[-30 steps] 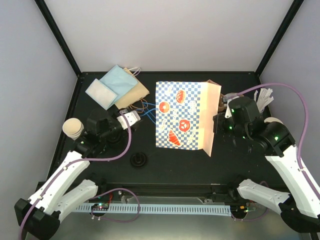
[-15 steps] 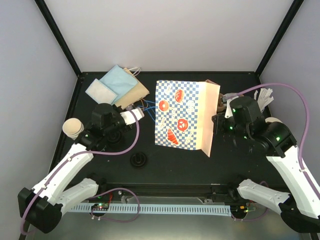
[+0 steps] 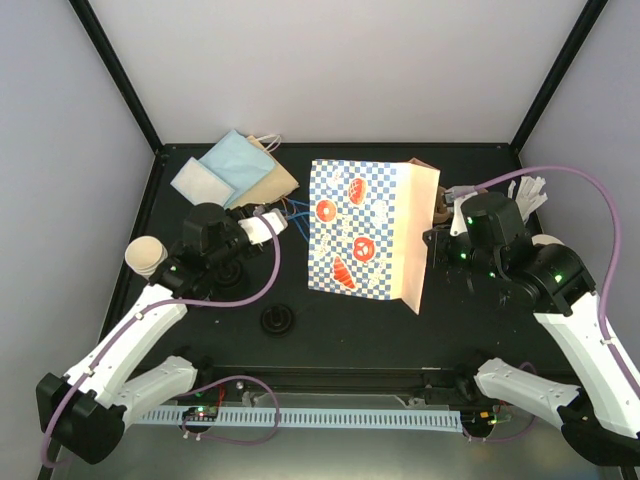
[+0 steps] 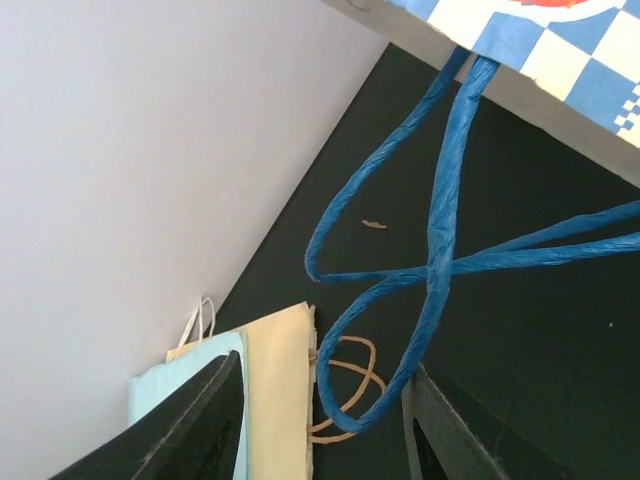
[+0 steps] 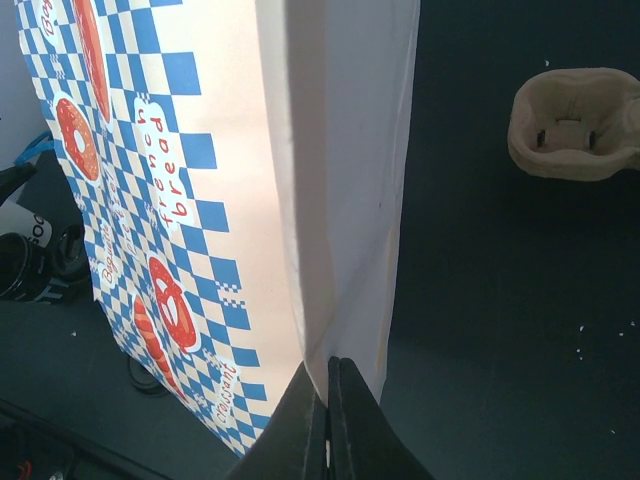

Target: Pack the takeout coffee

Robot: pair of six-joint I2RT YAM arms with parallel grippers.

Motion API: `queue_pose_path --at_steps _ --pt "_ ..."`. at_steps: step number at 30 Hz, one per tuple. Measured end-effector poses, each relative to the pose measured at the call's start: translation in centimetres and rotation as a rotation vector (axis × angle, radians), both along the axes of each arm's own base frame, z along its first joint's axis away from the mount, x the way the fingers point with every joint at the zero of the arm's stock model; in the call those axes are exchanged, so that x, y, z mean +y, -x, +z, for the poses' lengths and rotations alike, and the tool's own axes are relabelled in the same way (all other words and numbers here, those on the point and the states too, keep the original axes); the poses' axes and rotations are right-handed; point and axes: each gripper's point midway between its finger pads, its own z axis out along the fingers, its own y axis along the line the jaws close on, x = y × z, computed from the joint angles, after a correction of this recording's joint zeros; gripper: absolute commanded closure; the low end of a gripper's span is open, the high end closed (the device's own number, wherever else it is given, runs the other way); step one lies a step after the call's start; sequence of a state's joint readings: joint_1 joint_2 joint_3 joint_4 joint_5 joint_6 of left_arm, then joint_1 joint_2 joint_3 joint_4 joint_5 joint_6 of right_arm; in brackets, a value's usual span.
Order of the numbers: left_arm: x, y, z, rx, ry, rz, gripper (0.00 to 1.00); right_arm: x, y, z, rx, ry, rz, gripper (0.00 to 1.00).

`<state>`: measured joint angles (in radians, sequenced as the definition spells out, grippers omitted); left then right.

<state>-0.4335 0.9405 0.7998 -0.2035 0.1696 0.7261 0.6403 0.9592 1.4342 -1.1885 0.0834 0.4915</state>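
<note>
Checked bag (image 3: 355,230) lies flat mid-surface (image 3: 480,330), mouth toward the left, blue handles (image 4: 440,230) trailing out. Left gripper (image 4: 322,400): jaws spread, one handle loop between them, not pinched. Right gripper (image 5: 328,378): jaws pressed together on the bag's white side fold. From overhead the right gripper screens most of the cup tray (image 5: 575,135). It lies just beyond the bag, long axis crosswise in the right wrist view, right end cut off. Paper cup (image 3: 145,255) stands on end at the left edge, which end up unclear. Black lid (image 3: 277,320) lies flat near the front. Flat bags (image 3: 235,175) lie in the far left corner.
</note>
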Motion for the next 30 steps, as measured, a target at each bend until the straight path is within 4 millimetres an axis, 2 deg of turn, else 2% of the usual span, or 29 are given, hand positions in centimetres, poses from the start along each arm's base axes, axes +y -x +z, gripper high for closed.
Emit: queue_pose_path --at_steps 2,7,8,11,15,19,23,26,30 --pt "0.2 -0.2 0.1 -0.007 -0.005 0.014 0.55 0.1 0.0 0.1 0.0 -0.003 0.003 0.97" --pt "0.7 -0.8 0.1 -0.01 -0.002 0.06 0.94 0.1 0.1 0.2 -0.002 -0.007 0.006 0.97" --pt "0.8 -0.9 0.1 -0.008 -0.001 0.068 0.98 0.1 0.1 0.2 -0.002 -0.007 0.006 0.97" --pt "1.0 -1.2 0.1 0.014 0.014 0.092 0.99 0.0 0.0 0.2 -0.004 -0.005 0.003 0.97" --pt "1.0 -1.4 1.1 0.045 0.07 0.119 0.98 -0.3 -0.3 0.0 -0.017 0.005 -0.02 0.97" --pt "1.3 -1.5 2.2 0.114 0.178 0.19 0.98 -0.9 -0.9 -1.6 -0.015 0.042 -0.06 0.96" --pt "2.7 -1.8 2.9 0.269 0.316 0.339 0.98 -1.1 -1.9 -3.8 -0.004 0.083 -0.099 0.95" --pt "2.9 -1.5 3.4 0.386 0.385 0.388 0.98 -1.0 -2.6 -5.0 -0.004 0.09 -0.121 0.93" --pt "3.1 -0.2 2.3 0.549 0.421 0.421 0.98 -0.9 -3.3 -6.1 -0.007 0.098 -0.145 0.93"
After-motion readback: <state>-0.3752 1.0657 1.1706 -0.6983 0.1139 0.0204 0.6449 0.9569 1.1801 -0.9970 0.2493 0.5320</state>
